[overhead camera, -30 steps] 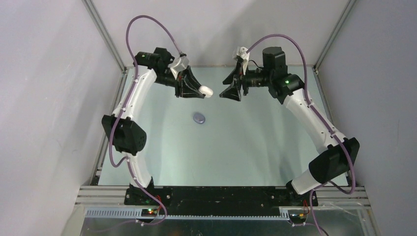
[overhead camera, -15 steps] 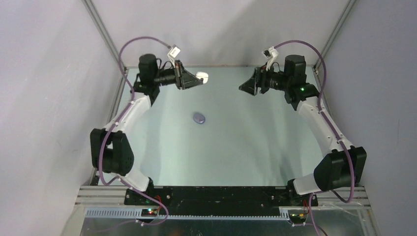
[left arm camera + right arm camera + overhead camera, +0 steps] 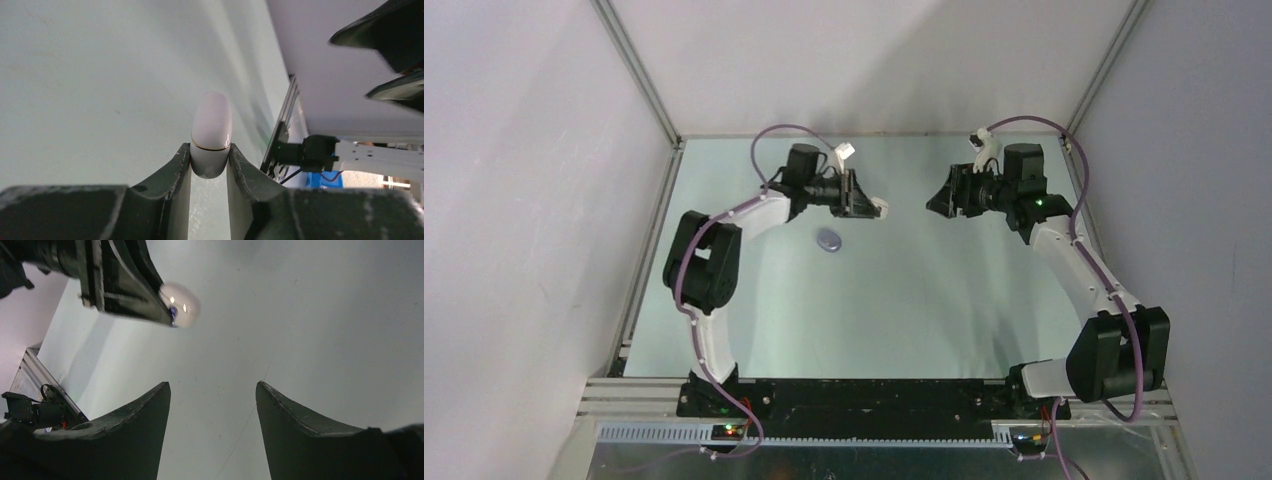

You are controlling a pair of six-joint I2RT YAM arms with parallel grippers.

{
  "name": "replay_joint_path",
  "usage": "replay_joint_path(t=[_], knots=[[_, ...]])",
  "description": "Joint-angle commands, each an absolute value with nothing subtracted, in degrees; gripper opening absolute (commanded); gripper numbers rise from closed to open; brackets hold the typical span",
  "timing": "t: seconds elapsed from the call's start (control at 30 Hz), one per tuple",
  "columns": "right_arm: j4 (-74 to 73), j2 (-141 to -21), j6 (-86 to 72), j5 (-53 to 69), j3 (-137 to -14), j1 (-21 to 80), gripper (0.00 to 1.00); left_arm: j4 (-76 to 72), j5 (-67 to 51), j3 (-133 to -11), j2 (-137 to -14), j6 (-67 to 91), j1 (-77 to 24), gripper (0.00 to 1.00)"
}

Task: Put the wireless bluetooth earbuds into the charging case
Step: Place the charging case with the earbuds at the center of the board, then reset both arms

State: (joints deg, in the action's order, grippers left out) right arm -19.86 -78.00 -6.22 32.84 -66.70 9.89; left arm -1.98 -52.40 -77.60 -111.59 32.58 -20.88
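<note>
A closed white charging case (image 3: pixel 212 127) with a thin seam round it sticks out from between the fingers of my left gripper (image 3: pixel 210 150), which is shut on its lower end. In the top view this gripper (image 3: pixel 871 208) hangs over the far middle of the table, pointing right. My right gripper (image 3: pixel 934 203) faces it from the right, a short gap away. Its jaws are open with nothing between them (image 3: pixel 212 385), and the white case (image 3: pixel 181 304) shows ahead of them at upper left. A closed purple case (image 3: pixel 829 240) lies on the table. The earbuds are out of view.
The table top (image 3: pixel 904 300) is pale green and glossy, with a metal frame rail (image 3: pixel 649 230) along its left side and white walls close behind and at both sides. The arm bases sit on a black plate (image 3: pixel 864 395) at the near edge.
My left arm has come down lower over the table, carrying the white case. My right gripper has moved down and to the right and still faces it. The purple case has not moved.
</note>
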Motion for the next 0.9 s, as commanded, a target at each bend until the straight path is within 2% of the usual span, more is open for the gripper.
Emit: replay_joint_path(t=[0.0, 0.13, 0.33, 0.53, 0.6, 0.7, 0.83, 0.87], knots=[[-17.6, -77.2, -8.8, 32.0, -66.7, 9.6, 0.68, 9.2, -42.4, -77.9, -113.2, 27.1, -25.6, 0.11], [-16.8, -78.4, -10.3, 31.6, -66.1, 8.8, 0.68, 4.8, -43.9, -76.0, -117.2, 31.1, -27.5, 0.11], [-15.5, -80.2, -12.5, 31.9, -65.9, 7.5, 0.67, 6.1, -41.5, -76.7, -120.4, 31.7, -29.6, 0.13], [-14.9, -81.5, -12.2, 32.5, -66.0, 6.5, 0.67, 15.9, -33.9, -80.6, -118.5, 24.6, -28.8, 0.4], [-15.8, -81.7, -11.7, 33.0, -66.6, 6.1, 0.67, 19.2, -31.8, -82.2, -116.7, 21.4, -28.3, 0.54], [-18.7, -82.2, -8.8, 33.3, -69.1, 5.3, 0.67, 26.1, -29.1, -86.2, -113.0, 17.2, -26.7, 0.95], [-25.5, -83.4, -3.1, 33.5, -75.1, 4.5, 0.68, 35.7, -26.9, -93.6, -108.7, 10.7, -23.6, 0.99], [-27.6, -84.2, -2.5, 33.6, -77.8, 4.5, 0.77, 38.8, -26.2, -95.3, -108.1, 8.3, -22.9, 1.0]])
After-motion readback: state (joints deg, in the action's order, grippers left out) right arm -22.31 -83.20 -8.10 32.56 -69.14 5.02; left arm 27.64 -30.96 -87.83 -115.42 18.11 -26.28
